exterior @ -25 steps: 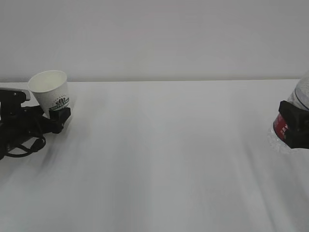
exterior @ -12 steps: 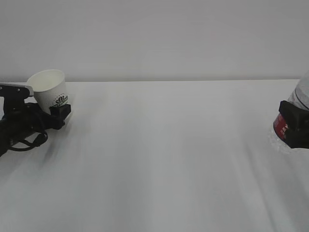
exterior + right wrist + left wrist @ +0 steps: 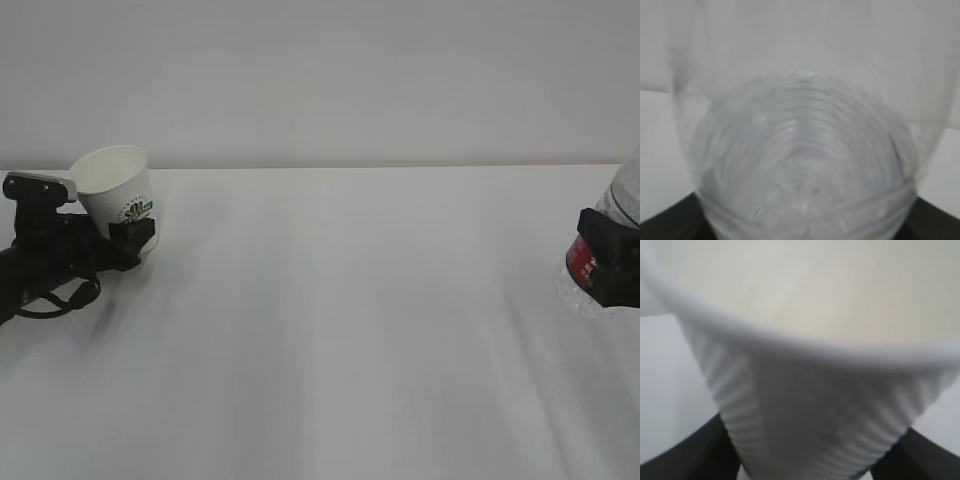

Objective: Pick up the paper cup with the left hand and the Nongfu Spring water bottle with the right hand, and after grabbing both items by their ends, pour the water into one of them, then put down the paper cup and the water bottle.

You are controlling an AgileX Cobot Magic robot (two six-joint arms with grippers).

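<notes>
Paper cup [image 3: 118, 196], tilted at the table's [image 3: 340, 320] far left with the left hand [image 3: 128, 243] clasping its base, sits well apart from the Nongfu Spring water bottle [image 3: 612, 238] gripped by the right hand [image 3: 606, 262].

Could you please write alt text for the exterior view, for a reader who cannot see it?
At the white table's far left, the left end effector grips a tilted paper cup. At the right edge, the right end effector holds a red-labelled water bottle.

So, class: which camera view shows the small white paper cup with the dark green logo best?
The exterior view: the small white paper cup with the dark green logo appears whole, tilted, logo visible. The left wrist view shows only its blurred rim and ribbed wall. The right wrist view shows none of it.
</notes>
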